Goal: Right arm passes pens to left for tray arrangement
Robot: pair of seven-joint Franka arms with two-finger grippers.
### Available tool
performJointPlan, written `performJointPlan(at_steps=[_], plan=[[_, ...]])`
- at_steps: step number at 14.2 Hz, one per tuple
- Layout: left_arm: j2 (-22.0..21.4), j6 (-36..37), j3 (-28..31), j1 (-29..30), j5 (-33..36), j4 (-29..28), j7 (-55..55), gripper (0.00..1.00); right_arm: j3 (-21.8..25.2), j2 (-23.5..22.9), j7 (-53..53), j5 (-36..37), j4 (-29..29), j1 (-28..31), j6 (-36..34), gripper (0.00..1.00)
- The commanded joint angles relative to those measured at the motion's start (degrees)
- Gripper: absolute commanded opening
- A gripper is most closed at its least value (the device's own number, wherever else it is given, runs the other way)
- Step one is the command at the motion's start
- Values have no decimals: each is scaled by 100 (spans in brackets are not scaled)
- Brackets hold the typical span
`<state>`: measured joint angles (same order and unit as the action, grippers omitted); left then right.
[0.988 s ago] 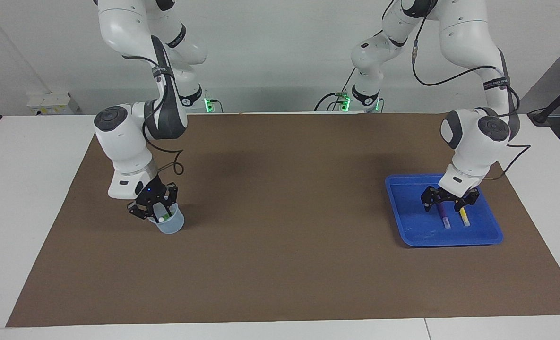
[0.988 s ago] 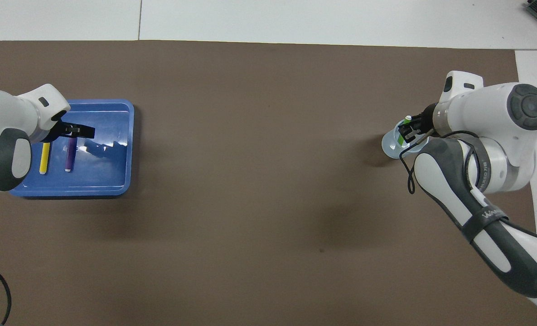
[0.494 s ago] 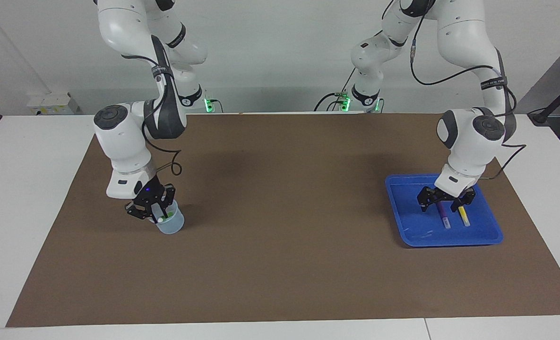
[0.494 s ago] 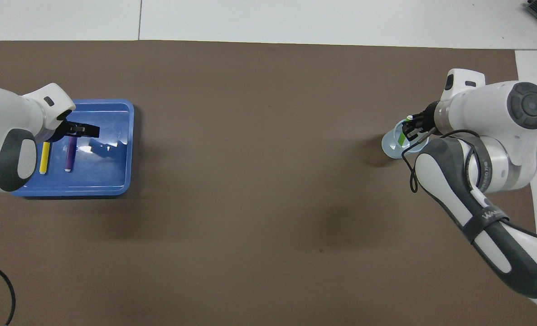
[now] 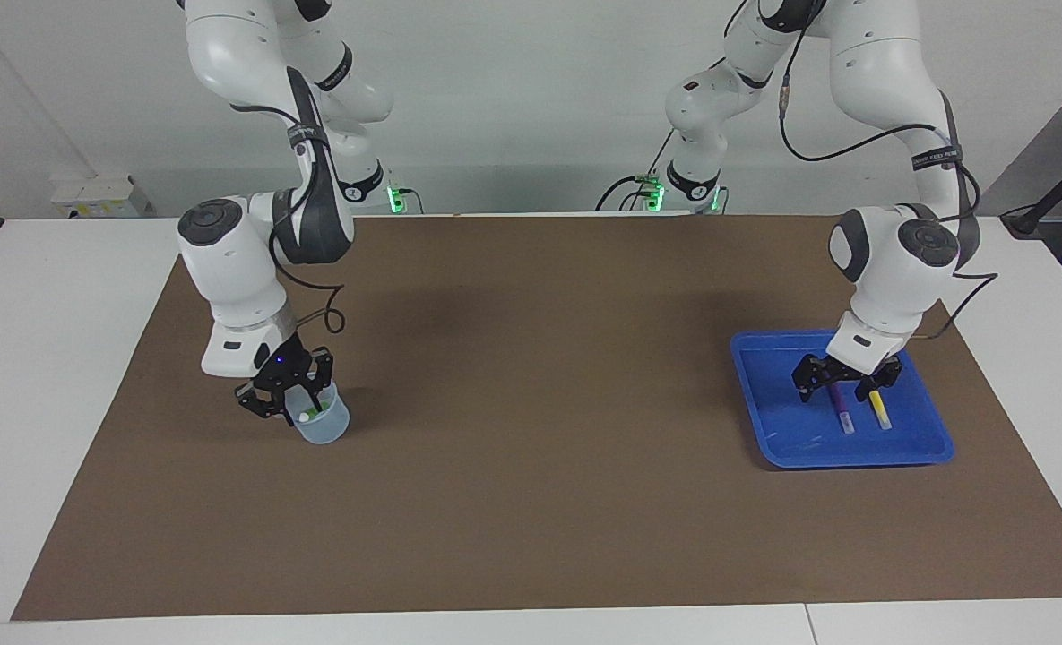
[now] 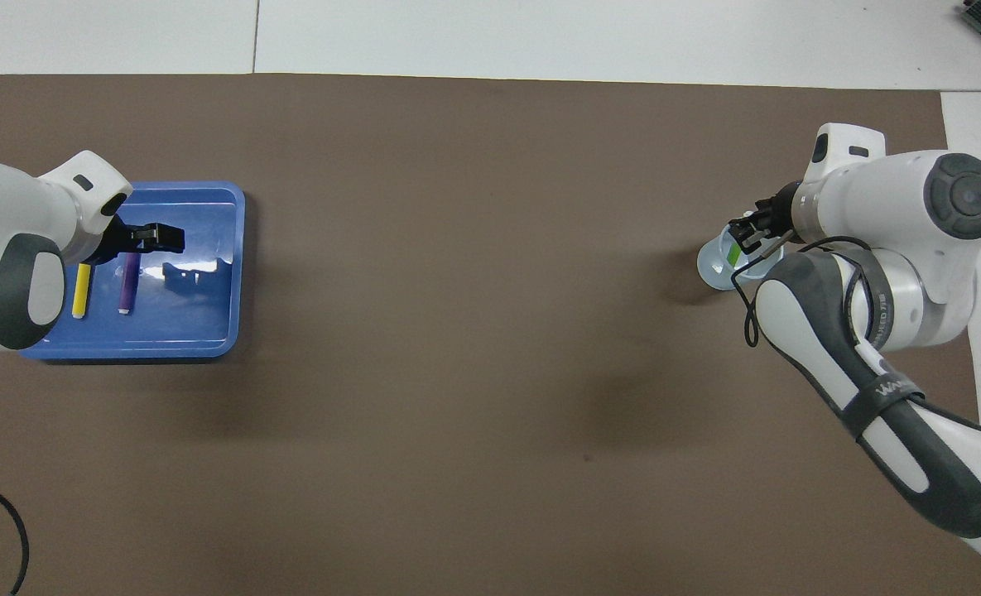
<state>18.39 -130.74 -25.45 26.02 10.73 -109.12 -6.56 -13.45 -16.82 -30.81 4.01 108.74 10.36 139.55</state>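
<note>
Reaching into the translucent cup [image 5: 322,421] with our right hand [image 5: 289,405], we are after the last of the pens, the green pen [image 6: 733,253], which stands in that cup directly under the fingers with its pale cap uppermost. Whether those fingers have clamped on the pen or merely straddle it, we cannot tell from either view.

Our left hand [image 5: 844,383] hangs with its fingers spread and nothing in them, low over the blue tray [image 5: 768,430], just above the upper ends of the purple pen [image 5: 842,415] and the yellow pen [image 5: 878,413]. Those two lie side by side in the tray, parallel, close but apart.

Judgement on the step in hand: seat the grip on the pen's barrel below the cap, not on the cap itself, since a cap could pull off. Lift straight up along the cup's axis; the cup looks light and a slanted pull would likely tip or drag it across the brown mat [image 5: 531,502] on the bench. Leave the lower barrel clear so the left hand has somewhere to take hold at the handover. The left hand waits meanwhile.
</note>
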Motion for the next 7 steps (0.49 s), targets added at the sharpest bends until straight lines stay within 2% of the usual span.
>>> performJointPlan(at_steps=[1, 3, 6, 7], plan=[[-370, 679, 22, 34, -107, 181, -135, 100, -79, -93, 49, 135, -28, 124, 73, 37], [-669, 1145, 22, 96, -107, 172, -65, 100, -79, -93, 49, 135, -28, 115, 12, 18], [-1222, 1795, -22, -228, -115, 251, -126, 100, -88, -67, 66, 83, -28, 115, -103, 14], [-1363, 2033, -39, -255, -107, 295, -100, 100, -79, -49, 66, 82, -28, 115, -155, 10]])
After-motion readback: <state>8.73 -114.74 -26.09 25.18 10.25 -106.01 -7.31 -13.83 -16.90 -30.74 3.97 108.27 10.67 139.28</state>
